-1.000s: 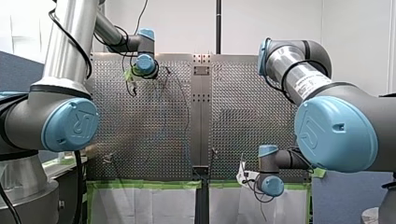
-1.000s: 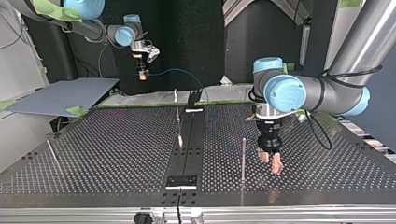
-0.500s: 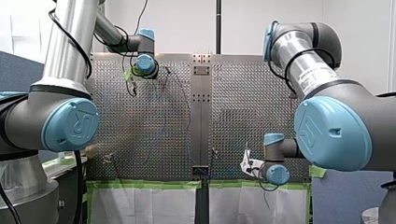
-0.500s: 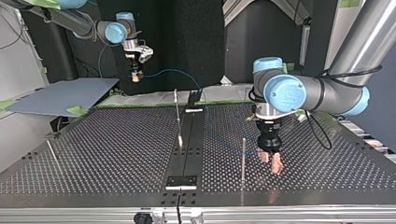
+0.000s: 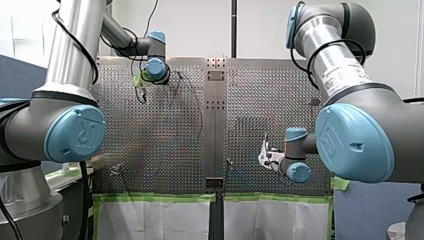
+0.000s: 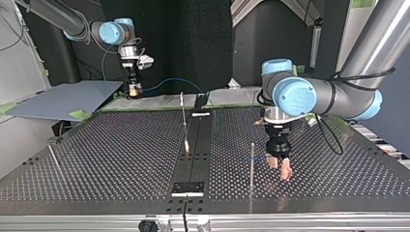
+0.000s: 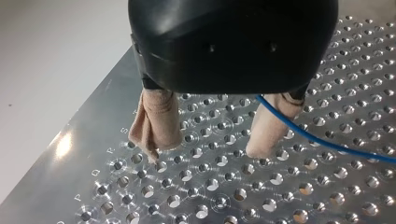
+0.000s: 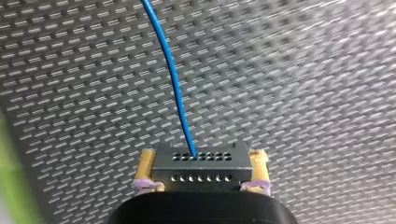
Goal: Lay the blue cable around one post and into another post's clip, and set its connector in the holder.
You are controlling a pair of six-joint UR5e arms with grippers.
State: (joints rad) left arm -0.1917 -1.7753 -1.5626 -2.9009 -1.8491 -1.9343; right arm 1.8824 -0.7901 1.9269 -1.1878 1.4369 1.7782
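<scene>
My right gripper [image 8: 203, 164] is shut, its yellow pads clamping a dark grey connector [image 8: 201, 175] with rows of small holes. The blue cable [image 8: 170, 70] runs out of the connector's top. In the top view this gripper [image 6: 134, 91] hangs above the plate's far left edge, and the cable [image 6: 169, 80] arcs from it toward the middle. My left gripper [image 6: 280, 169] stands open with beige pads just beside a thin post [image 6: 251, 164]. In the left wrist view its fingers [image 7: 156, 126] almost touch the perforated plate, and the cable [image 7: 322, 142] passes against one finger, not gripped.
A second post [image 6: 183, 118] rises near the black centre strip [image 6: 196, 145]. A third post [image 6: 54, 158] leans at the top view's left. Black brackets sit at the strip's near end [image 6: 188, 187] and far end [image 6: 200, 102]. A grey board [image 6: 63, 99] lies beyond the plate.
My right gripper, still holding the connector, has moved toward the top view's left and nearer the plate, turning to point downward. My left arm has stayed put.
</scene>
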